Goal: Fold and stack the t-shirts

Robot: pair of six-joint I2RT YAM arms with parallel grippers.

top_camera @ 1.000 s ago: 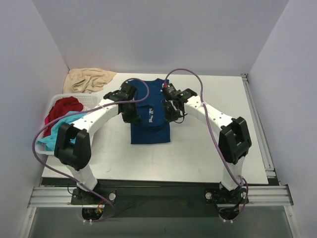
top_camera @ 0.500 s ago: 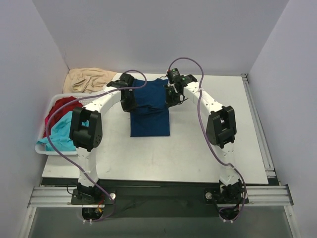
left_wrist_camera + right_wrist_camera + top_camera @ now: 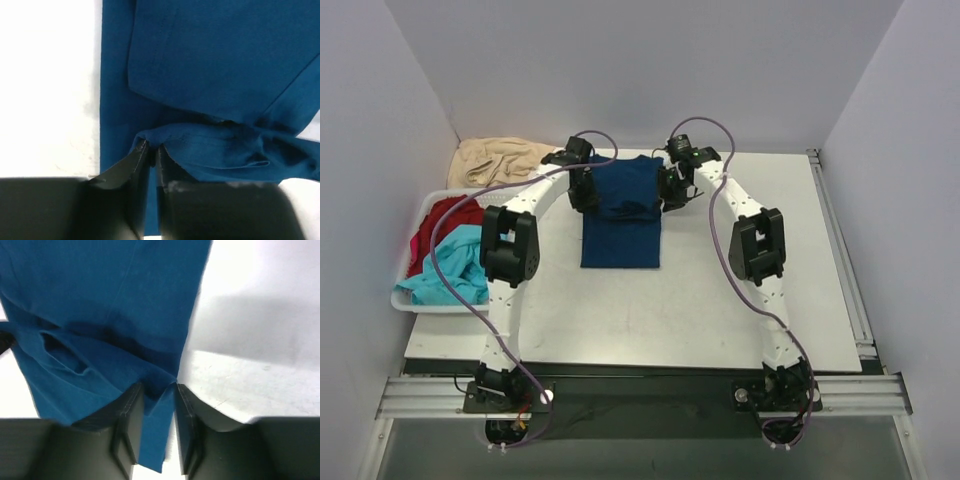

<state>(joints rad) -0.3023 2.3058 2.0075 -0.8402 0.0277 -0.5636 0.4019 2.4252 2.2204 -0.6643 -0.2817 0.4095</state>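
Observation:
The navy blue t-shirt lies folded into a narrow rectangle in the middle of the table, with a thicker doubled layer at its far end. My left gripper is at that layer's left corner. In the left wrist view its jaws stand slightly open, a ridge of the navy cloth resting at the tips. My right gripper is at the right corner. Its jaws are open, with a loose flap of the shirt hanging between them. A red t-shirt and a turquoise t-shirt lie crumpled in the basket.
A white basket stands at the table's left edge. A beige cloth is bunched at the far left corner. Purple cables loop over both arms. Bare white table lies right of and in front of the shirt.
Both arms have drawn a fold of the navy shirt from its middle toward the far end. The chest print no longer shows. Both pairs of jaws have parted.

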